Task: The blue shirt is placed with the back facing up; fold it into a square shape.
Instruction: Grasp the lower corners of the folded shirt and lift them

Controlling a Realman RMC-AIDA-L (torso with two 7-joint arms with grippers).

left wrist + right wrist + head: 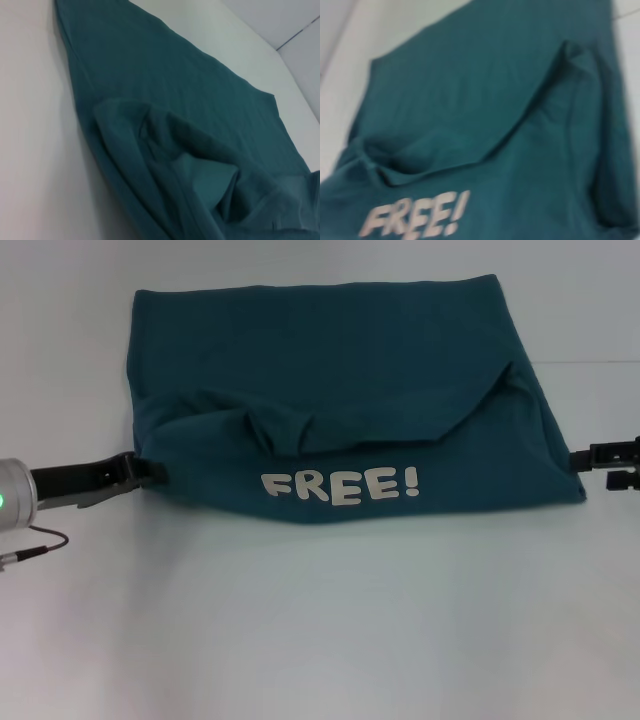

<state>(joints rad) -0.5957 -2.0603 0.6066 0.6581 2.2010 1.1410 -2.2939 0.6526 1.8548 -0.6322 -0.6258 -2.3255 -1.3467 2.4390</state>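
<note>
The blue shirt (330,360) lies across the far half of the white table, its near part folded back over itself. The turned-over flap shows cream "FREE!" lettering (340,485) and sags in loose creases along its upper edge. My left gripper (150,471) sits low at the shirt's left edge, touching the cloth beside the fold. On the opposite side, my right gripper (590,458) is at the shirt's right edge, just above its near right corner. The left wrist view shows bunched shirt fabric (175,100). The right wrist view shows the shirt flap (485,90) and the lettering (415,220).
A white table (320,620) stretches in front of the shirt towards me. A thin black cable (40,543) hangs from the left arm near the table's left side.
</note>
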